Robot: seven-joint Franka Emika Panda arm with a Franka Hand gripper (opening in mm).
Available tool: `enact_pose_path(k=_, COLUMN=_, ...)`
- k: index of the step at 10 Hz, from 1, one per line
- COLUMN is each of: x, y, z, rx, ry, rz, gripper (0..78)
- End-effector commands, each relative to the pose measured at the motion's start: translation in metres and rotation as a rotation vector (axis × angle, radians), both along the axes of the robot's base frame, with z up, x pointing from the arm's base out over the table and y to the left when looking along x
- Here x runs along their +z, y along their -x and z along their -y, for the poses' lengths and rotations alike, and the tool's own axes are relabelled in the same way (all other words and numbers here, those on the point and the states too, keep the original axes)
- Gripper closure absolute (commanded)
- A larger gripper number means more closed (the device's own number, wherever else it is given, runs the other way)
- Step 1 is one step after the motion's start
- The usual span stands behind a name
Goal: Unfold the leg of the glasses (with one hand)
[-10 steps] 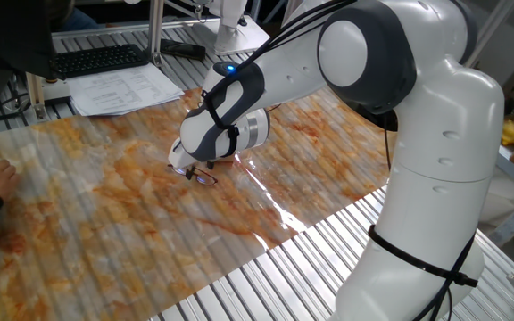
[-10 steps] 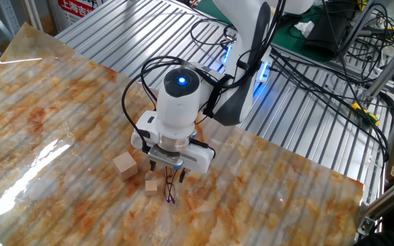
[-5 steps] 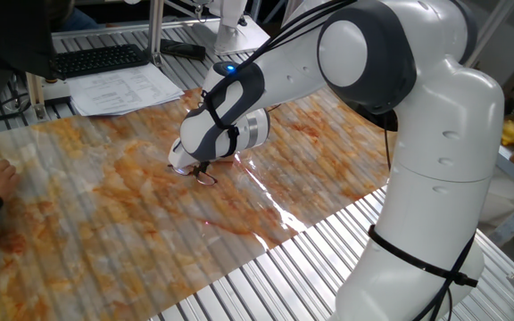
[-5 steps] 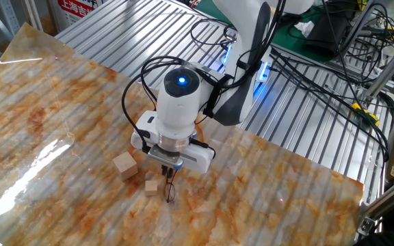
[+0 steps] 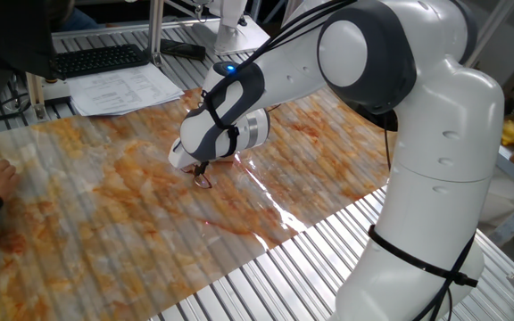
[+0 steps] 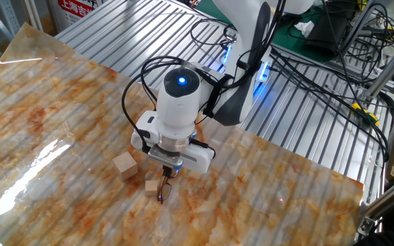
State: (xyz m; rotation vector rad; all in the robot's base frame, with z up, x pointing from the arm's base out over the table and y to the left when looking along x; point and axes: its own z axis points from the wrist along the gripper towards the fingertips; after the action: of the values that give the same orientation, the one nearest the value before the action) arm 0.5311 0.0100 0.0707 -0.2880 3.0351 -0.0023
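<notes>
Right now we judge the step in hand to be closing the jaws on the glasses, so we should close them slowly and press lightly, lest the thin wire bend or the glasses skid across the desk. Our gripper points straight down, low over the marbled surface. We cannot tell how far apart the jaws stand, nor whether they pinch anything. The glasses lie on the desk directly under the jaws and just towards the near edge, beside a small wooden cube; a larger cube sits nearby.
</notes>
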Motion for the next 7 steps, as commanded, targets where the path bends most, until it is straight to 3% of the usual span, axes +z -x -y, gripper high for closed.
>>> enact_pose_path(k=1, x=0.038, y=0.01, z=-0.017, rx=-0.081, ry=-0.008, rz=-0.047, gripper=76.4)
enact_pose_path(k=7, x=0.07, y=0.015, z=-0.015, rx=-0.18, ry=-0.045, rz=-0.068, gripper=76.4)
